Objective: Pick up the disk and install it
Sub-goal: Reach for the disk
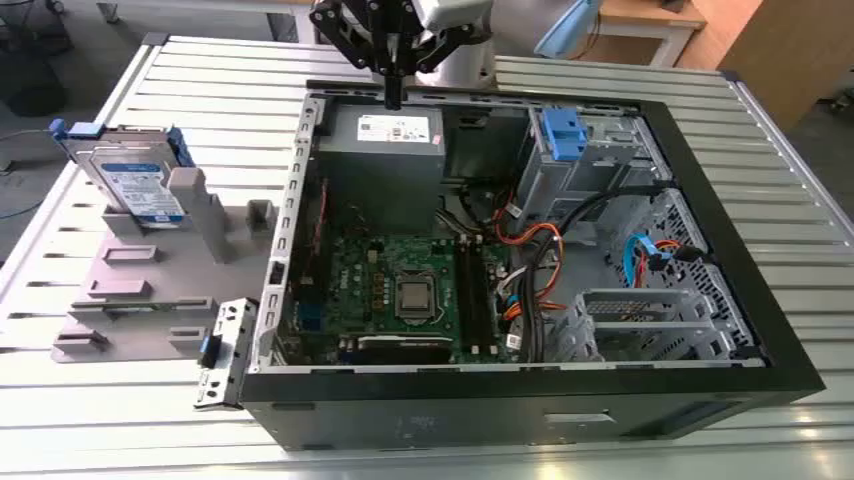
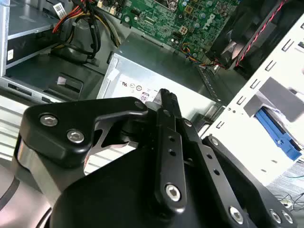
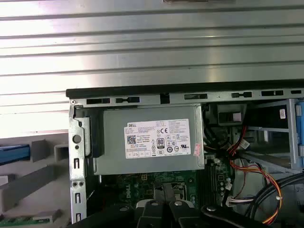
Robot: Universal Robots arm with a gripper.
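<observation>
Exterior view's left is where the one disk (image 1: 134,185) sits. It is a flat silver metal hard drive with a white-and-blue label and a blue plastic rail frame. It stands on edge, label facing the near side, in the far slot of a single pale grey plastic holder (image 1: 147,295). Nothing is touching it except that holder.

The holder rests on the silver slatted metal table (image 1: 801,440), just beside one open black computer tower case (image 1: 754,260) lying on its side. Inside the case I count:
- one big grey power-supply box with a white sticker (image 1: 387,140) at the far end
- one green motherboard (image 1: 387,285) nearer
- two grey metal cages towards the exterior view's right: a tall one with a blue plastic clip (image 1: 574,150), and a low perforated one (image 1: 638,320)

The single black gripper (image 1: 392,97) hangs over the case's far edge, above the power-supply box and well apart from the disk. Its fingers are pressed together with nothing between them, as the second wrist view also shows.
</observation>
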